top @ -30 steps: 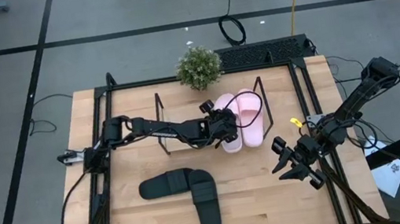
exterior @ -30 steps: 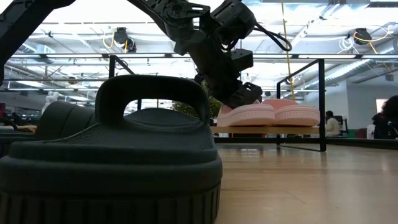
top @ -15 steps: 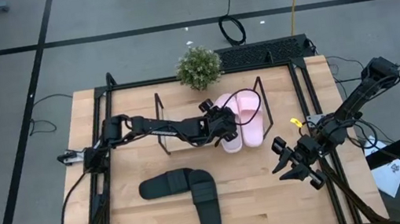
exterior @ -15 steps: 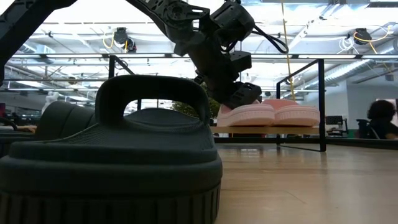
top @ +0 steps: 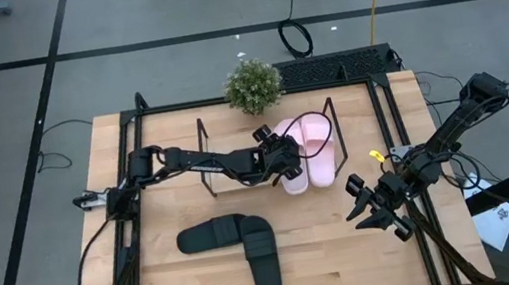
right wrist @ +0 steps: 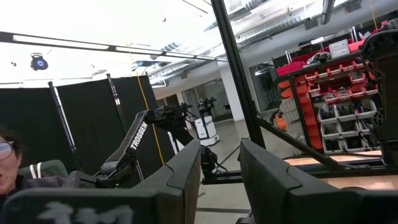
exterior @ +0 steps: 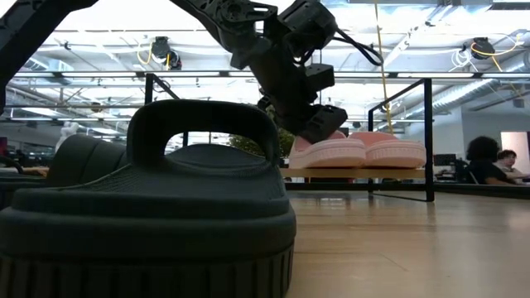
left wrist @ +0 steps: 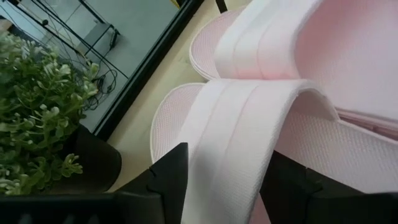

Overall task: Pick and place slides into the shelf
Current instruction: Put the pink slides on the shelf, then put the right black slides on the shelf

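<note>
Two pale pink slides point(top: 304, 150) lie side by side, soles down, on the shelf's wood board point(exterior: 356, 172), between its black wire side frames point(top: 329, 116). My left gripper point(top: 285, 163) reaches in from the table's left and is part open at the left pink slide point(exterior: 327, 151). Two black slides point(top: 213, 235) point(top: 263, 254) lie flat on the table nearer the front; one point(exterior: 157, 207) fills the low view. My right gripper point(top: 371, 214) waits open near the table's right edge. My left gripper point(left wrist: 224, 186) has the left pink slide's wide strap point(left wrist: 230, 143) loosely between its two opened fingers, one finger point(left wrist: 171, 177) at each edge. The fingers slant down from the table's left point(exterior: 325, 124). The slide's sole stays on the shelf board beside the other pink slide.
A small potted plant point(top: 253, 84) stands just behind the shelf at the table's far edge. Black rails point(top: 395, 132) frame the tabletop. Bare wood lies between the shelf and the black slides. People sit in the room beyond point(exterior: 489, 161).
My left gripper has risen slightly over the pink slide and eased a little toward the table's left. Both pink slides stay in place on the shelf.
</note>
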You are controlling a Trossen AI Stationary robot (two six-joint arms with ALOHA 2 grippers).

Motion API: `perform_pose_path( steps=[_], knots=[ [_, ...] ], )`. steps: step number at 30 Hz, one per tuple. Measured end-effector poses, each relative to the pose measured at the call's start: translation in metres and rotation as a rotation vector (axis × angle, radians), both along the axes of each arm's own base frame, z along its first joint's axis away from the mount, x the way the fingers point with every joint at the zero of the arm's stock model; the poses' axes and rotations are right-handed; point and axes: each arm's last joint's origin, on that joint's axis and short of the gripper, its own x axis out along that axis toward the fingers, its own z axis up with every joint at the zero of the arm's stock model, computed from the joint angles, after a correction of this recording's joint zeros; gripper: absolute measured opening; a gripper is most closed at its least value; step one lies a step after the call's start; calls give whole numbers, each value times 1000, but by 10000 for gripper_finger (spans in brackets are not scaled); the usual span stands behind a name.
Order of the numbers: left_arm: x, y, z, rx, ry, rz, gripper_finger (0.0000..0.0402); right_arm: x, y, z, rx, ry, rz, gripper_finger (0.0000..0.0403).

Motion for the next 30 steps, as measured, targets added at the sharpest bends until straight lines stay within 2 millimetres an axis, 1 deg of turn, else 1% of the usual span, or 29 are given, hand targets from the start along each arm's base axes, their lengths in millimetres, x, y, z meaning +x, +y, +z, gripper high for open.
perform_pose_path(
  steps=[9,11,12,16,20,22,24,27,30],
  knots=[
    [0,-4,1,4,-1,-9,177,0,0,0,0,0,0,105],
    [-1,-7,5,19,4,-23,177,0,0,0,0,0,0,105],
    [0,-9,8,32,-1,-30,177,0,0,0,1,0,0,105],
    [-6,-15,31,81,-22,-21,177,0,0,0,1,-1,1,105],
    [-15,-21,64,104,-87,-29,177,0,0,0,1,-1,1,105],
    [-19,-26,77,113,-115,-29,177,0,0,0,1,0,1,105],
    [-23,-28,79,118,-93,-30,177,0,0,0,1,-1,1,105],
    [-26,-34,77,108,-61,-27,177,0,0,0,14,6,10,105],
    [-34,-46,82,124,-30,-36,177,0,0,0,21,10,12,105]
  ],
)
